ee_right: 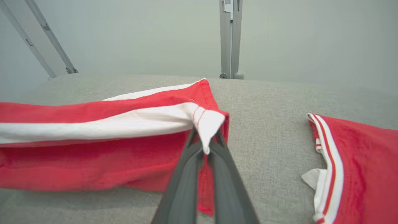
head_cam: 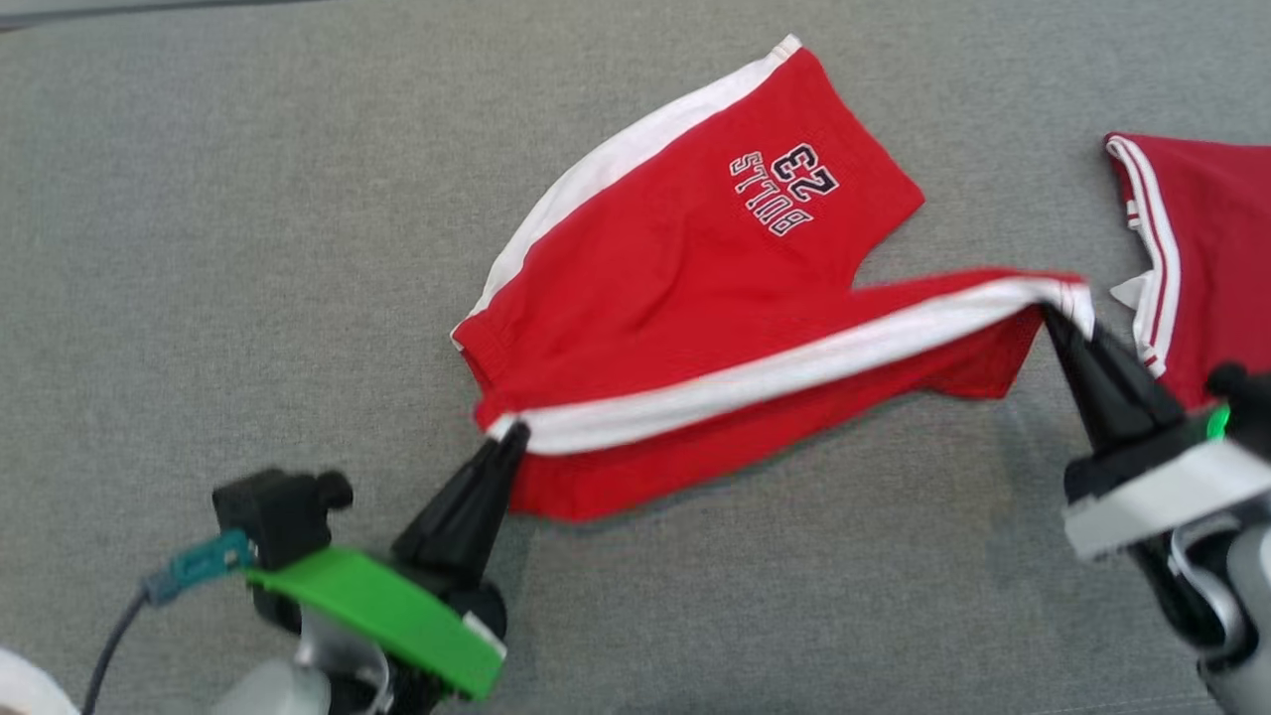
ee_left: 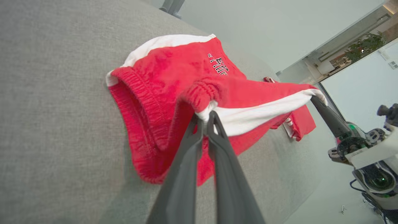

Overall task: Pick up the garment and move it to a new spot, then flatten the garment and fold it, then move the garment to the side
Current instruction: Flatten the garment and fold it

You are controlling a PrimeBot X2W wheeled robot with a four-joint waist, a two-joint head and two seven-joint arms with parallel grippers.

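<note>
Nearest the head camera sits the left gripper [head_cam: 508,439], its dark fingers clenched on the waistband corner of the red shorts [head_cam: 695,258], right where the white side stripe [head_cam: 775,375] ends. Over to the right, the right gripper [head_cam: 1055,320] is pinched shut on the same stripe at the leg hem. Between them that side hangs raised and taut, while the other leg, with its lettering, lies on the grey table [head_cam: 199,248] near its middle. I'd say gripping both ends of one seam lets the pair carry or fold that leg without bunching. Another red garment [head_cam: 1211,238] lies apart, toward the table's right side.
</note>
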